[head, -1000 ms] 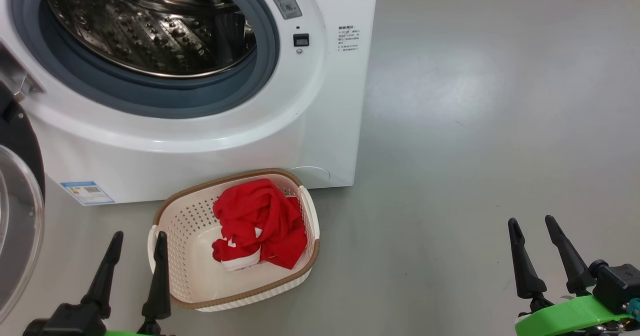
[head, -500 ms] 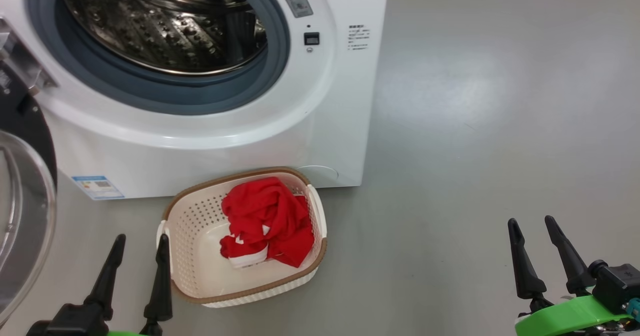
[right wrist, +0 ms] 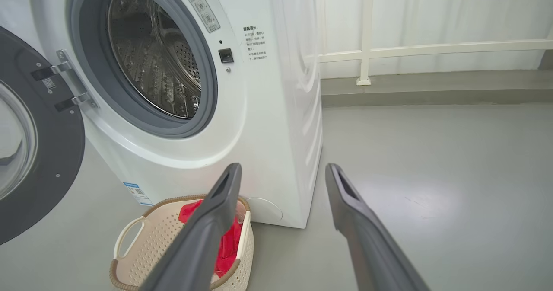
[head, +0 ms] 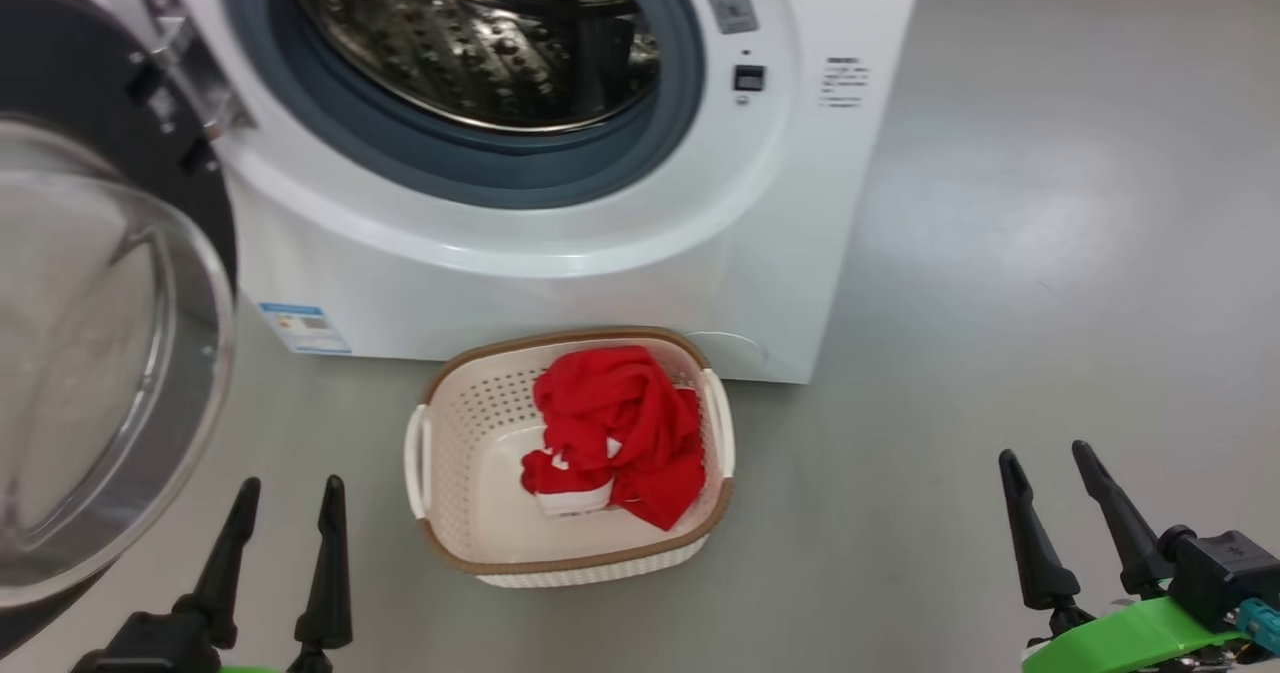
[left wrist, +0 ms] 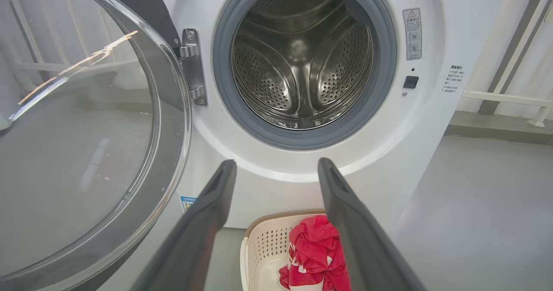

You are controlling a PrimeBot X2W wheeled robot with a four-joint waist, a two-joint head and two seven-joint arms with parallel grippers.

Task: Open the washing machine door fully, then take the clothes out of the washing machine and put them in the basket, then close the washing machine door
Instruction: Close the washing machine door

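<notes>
Changed: the head view has swung left over the last second, so the washing machine door (head: pixel 100 333) takes up far more of its left side (the camera turned; basket and machine kept their places on the floor (head: pixel 1000 253))
Clothes: the red clothes (head: pixel 620 433) lie heaped in the right half of the basket (head: pixel 455 433), which stands just in front of the washing machine (head: pixel 560 273)
Drum (head: pixel 480 43): bare steel, with nothing inside as far as it shows
Meaning: unloading looks done, and closing the wide-open door is what remains
Left gripper (head: pixel 291 483): low at the bottom edge, fingers up and parted, empty, near the door's lower rim without touching it
Right gripper (head: pixel 1043 453): low at the right, fingers spread, holding nothing, well apart from everything
</notes>
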